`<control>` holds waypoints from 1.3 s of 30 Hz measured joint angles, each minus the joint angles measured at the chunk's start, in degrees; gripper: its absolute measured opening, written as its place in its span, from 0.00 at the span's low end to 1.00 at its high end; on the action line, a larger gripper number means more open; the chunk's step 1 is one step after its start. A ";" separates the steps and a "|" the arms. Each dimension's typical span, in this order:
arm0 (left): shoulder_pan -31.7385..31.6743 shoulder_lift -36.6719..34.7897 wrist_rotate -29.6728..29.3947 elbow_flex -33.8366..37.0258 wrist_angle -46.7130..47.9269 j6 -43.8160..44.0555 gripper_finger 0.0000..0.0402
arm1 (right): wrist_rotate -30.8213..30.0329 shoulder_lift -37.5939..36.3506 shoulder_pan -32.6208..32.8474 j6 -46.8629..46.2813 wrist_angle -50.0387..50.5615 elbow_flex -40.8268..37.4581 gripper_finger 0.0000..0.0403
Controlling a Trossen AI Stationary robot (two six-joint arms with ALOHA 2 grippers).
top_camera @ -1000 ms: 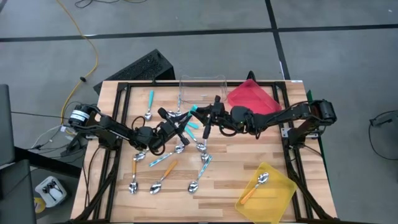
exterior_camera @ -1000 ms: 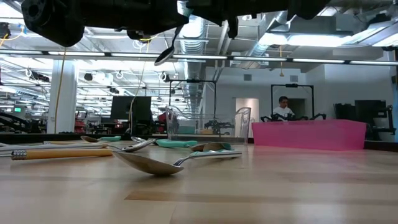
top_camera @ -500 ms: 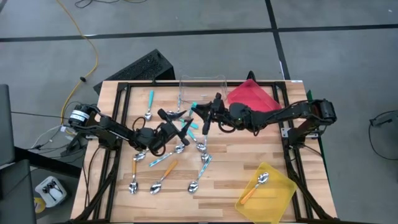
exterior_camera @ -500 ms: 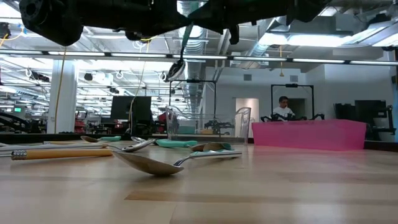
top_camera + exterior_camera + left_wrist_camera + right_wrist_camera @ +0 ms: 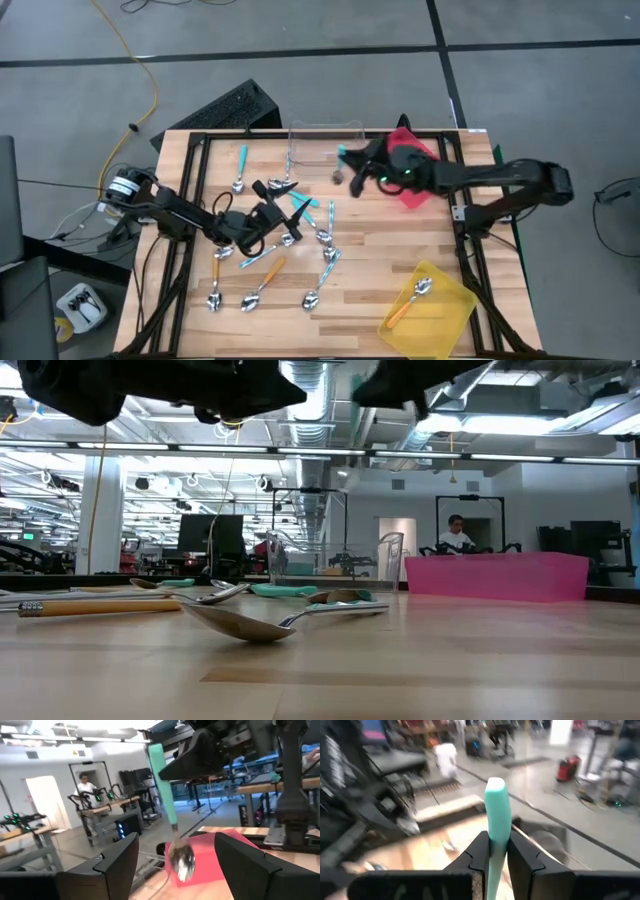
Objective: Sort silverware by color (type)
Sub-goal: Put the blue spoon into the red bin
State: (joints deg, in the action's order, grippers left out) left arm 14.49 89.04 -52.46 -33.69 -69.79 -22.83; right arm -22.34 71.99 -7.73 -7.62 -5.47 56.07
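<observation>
Wooden table under both arms: the right gripper pinches a teal spoon aloft beside the clear tray, the left gripper spread wide over scattered spoons.

overhead, tabletop-level and two wrist cameras; overhead and left wrist share the red tray.

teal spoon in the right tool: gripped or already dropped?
Gripped. In the right wrist view the right tool is shut on the teal spoon's handle; the left wrist view shows its bowl hanging in the air.
</observation>
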 joint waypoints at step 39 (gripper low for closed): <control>0.03 -13.75 6.20 0.00 30.53 20.72 0.62 | 11.97 10.23 -41.79 0.51 51.02 6.01 0.17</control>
State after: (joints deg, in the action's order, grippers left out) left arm 14.52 75.29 -46.26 -33.69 -39.27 -2.11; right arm -10.37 82.22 -49.52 -7.11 45.55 62.09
